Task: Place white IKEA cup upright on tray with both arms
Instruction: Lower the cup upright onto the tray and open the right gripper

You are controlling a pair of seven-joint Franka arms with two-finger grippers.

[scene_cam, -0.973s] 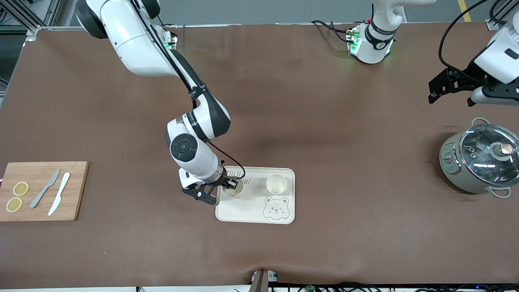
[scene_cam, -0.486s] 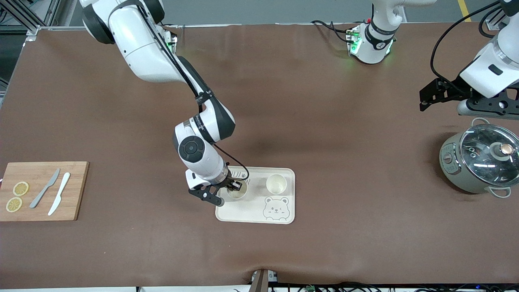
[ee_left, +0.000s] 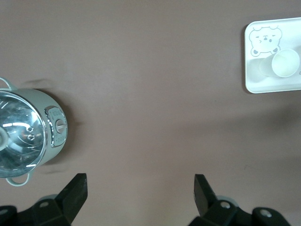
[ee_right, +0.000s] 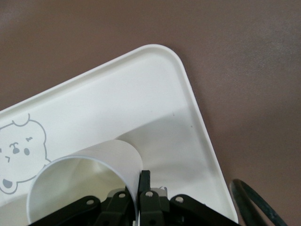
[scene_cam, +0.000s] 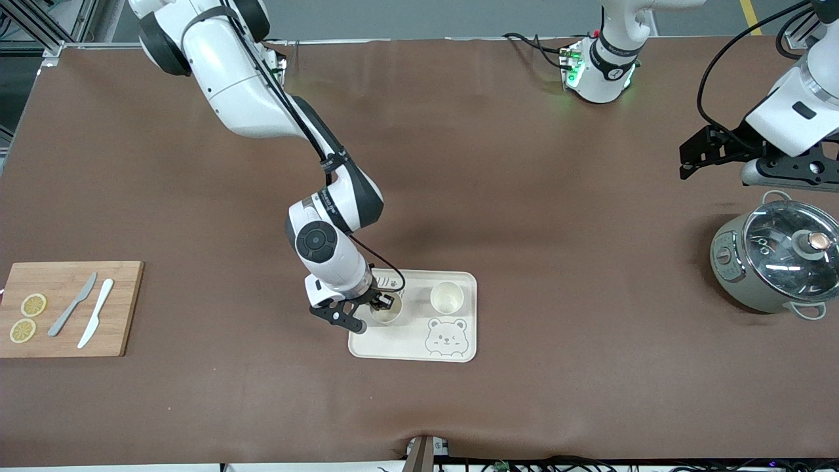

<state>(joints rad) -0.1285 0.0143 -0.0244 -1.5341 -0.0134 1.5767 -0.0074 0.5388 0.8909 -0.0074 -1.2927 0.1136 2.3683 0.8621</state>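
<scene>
Brown table (scene_cam: 498,196) — cup (scene_cam: 385,312) upright, mouth up, on tray (scene_cam: 406,344)

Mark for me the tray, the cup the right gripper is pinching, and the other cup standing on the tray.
tray (scene_cam: 406,347), front view, bare floor near the bear drawing.
held cup (ee_right: 94,162), right wrist view, outer wall near the rim.
other cup (scene_cam: 447,297), front view, its open mouth.
right gripper (scene_cam: 379,302), front view, fingertips at the cup rim.

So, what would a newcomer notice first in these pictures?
The right gripper is over the tray, shut on the rim of a white cup; a second cup stands upright beside it. The left gripper waits open, above the table near the glass-lidded pot.
</scene>
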